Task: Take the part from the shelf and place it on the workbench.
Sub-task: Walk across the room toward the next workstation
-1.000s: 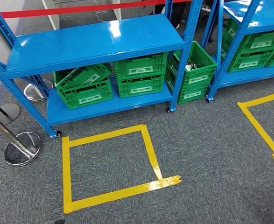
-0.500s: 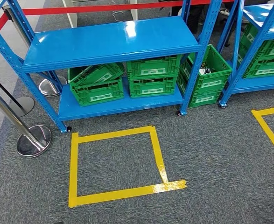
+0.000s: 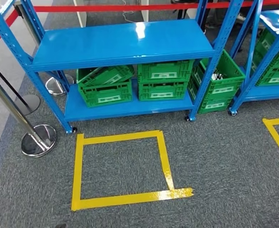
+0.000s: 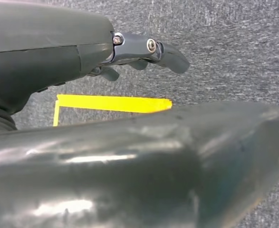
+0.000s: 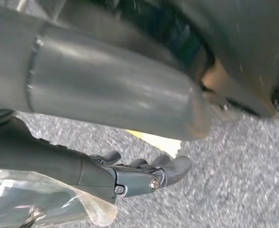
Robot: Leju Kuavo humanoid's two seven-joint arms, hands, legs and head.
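The whole head view has shifted since one second ago, so the camera has moved and not the things: the blue shelf (image 3: 123, 45) now stands more to the right and a little lower in the picture, and the yellow tape square (image 3: 121, 168) on the grey carpet (image 3: 220, 166) also sits more to the right. The second shelf (image 3: 270, 57) at the right is now cut more by the edge. On the lower board of the blue shelf stand green crates (image 3: 163, 80), one tilted crate (image 3: 105, 76) on top of another. A further green crate (image 3: 218, 80), just beside the shelf post, holds small parts (image 3: 216, 76), too small to tell apart. The left hand (image 4: 145, 52) hangs over the carpet, fingers loosely extended, holding nothing. The right hand (image 5: 145, 173) also hangs free, fingers a little curled and apart, with nothing in it.
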